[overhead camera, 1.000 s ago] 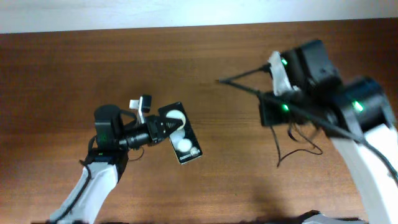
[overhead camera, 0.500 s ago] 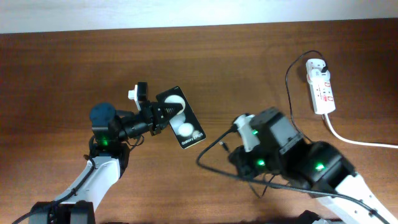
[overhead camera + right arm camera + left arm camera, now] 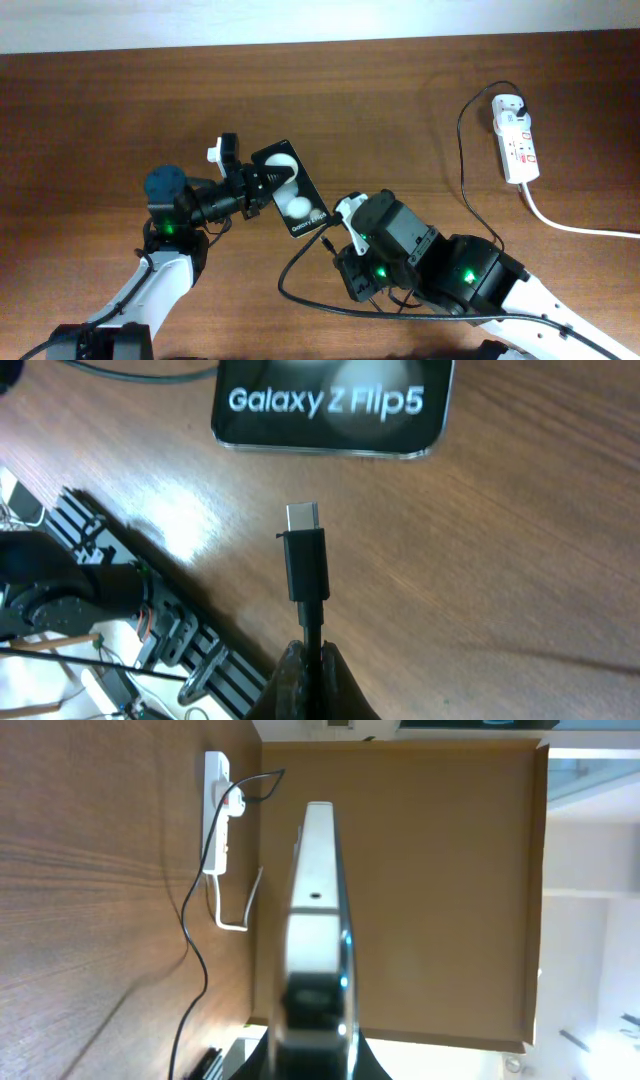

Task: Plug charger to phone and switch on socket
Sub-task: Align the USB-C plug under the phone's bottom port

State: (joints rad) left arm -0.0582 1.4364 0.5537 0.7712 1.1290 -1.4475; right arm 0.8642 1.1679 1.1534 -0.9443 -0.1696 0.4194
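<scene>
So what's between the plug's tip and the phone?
Nothing but bare wooden table. The right wrist view shows the charger tip pointing at the phone across an open gap.

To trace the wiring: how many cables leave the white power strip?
2. The thin black charger cable leaves the far end of the power strip, running down its left; the thick white cord leaves the near end, toward the right edge.

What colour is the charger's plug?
The plug is black, silver-tipped; right wrist view shows it best.
</scene>
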